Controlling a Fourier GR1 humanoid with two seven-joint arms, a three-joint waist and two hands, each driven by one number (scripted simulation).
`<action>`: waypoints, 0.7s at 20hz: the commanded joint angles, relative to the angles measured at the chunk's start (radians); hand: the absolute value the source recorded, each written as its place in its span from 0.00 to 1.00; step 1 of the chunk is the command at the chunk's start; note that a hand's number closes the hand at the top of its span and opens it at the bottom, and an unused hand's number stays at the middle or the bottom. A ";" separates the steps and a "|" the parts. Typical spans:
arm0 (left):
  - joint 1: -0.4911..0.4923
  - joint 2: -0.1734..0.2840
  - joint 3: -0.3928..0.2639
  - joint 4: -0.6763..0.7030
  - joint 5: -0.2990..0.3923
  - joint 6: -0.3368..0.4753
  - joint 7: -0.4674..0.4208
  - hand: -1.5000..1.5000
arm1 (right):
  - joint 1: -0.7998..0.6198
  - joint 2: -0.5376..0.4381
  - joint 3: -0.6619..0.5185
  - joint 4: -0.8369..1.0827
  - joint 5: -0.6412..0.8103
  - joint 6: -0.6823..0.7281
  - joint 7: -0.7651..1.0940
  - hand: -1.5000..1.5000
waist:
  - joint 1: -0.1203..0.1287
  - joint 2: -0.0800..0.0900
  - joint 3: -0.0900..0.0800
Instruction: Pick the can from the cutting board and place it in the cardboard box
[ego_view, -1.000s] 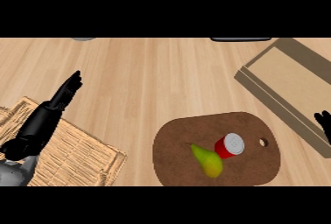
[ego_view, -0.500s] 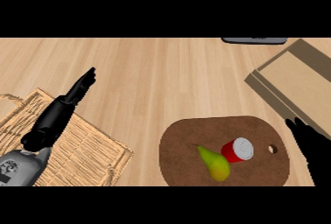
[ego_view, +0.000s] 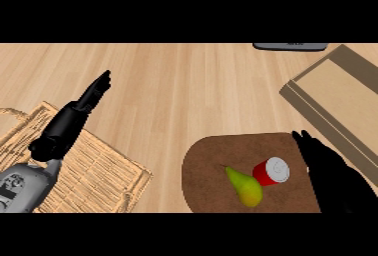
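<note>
Head view: right hand (ego_view: 331, 172) open, lower right, beside can (ego_view: 272, 171); pear (ego_view: 246, 186) touching can, could get knocked. Left hand (ego_view: 92, 95) open.

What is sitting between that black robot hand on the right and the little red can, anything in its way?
Nothing visible. The right robot hand is just right of the can on the cutting board, with only bare board between. The pear lies on the can's far side, left of it. The cardboard box lies beyond, up and right.
</note>
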 joint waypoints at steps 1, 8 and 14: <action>-0.003 0.018 0.021 0.023 0.009 -0.035 -0.011 0.50 | -0.076 0.114 0.053 0.082 0.052 0.081 0.249 0.00 | -0.003 -0.002 -0.001; 0.019 0.000 0.034 0.027 -0.002 -0.023 -0.018 0.50 | -0.128 0.221 0.047 0.175 0.132 0.157 0.249 0.00 | -0.022 -0.009 0.001; 0.040 -0.014 0.023 0.014 -0.021 -0.022 -0.011 0.50 | -0.170 0.293 0.029 0.314 0.164 0.186 0.249 0.00 | -0.019 -0.007 0.003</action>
